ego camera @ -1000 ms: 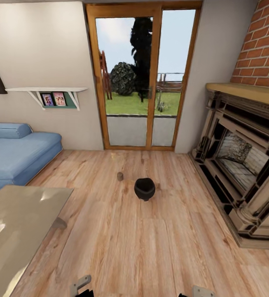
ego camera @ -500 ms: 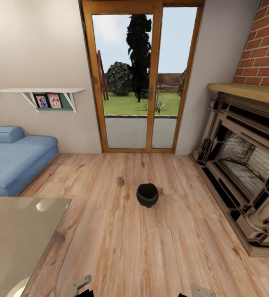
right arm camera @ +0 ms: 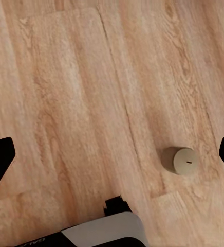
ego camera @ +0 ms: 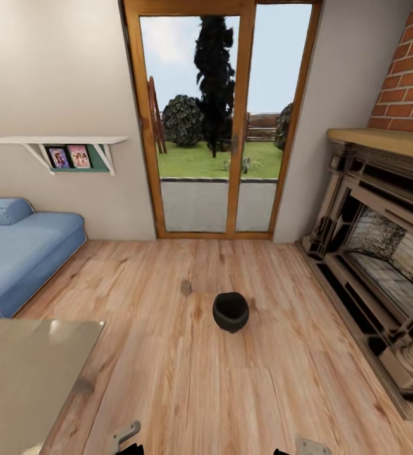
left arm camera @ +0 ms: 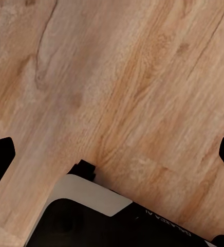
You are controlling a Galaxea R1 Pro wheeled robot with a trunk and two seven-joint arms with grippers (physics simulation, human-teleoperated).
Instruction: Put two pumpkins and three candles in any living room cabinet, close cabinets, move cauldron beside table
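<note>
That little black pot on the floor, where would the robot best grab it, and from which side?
Probably by the rim, from above. The cauldron stands upright on the wood floor with its mouth open upward, and its belly bulges wider than the rim, so a tool would likely slip on the sides. One finger inside the opening and one outside, pinching the wall, looks safest. Nothing crowds it; a candle stands apart.

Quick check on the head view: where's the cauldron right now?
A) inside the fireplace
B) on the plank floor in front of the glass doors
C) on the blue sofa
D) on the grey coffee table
B: the cauldron stands on the bare plank floor, out in front of the glass doors, with a candle beside it on the floor and apart from the table.
</note>
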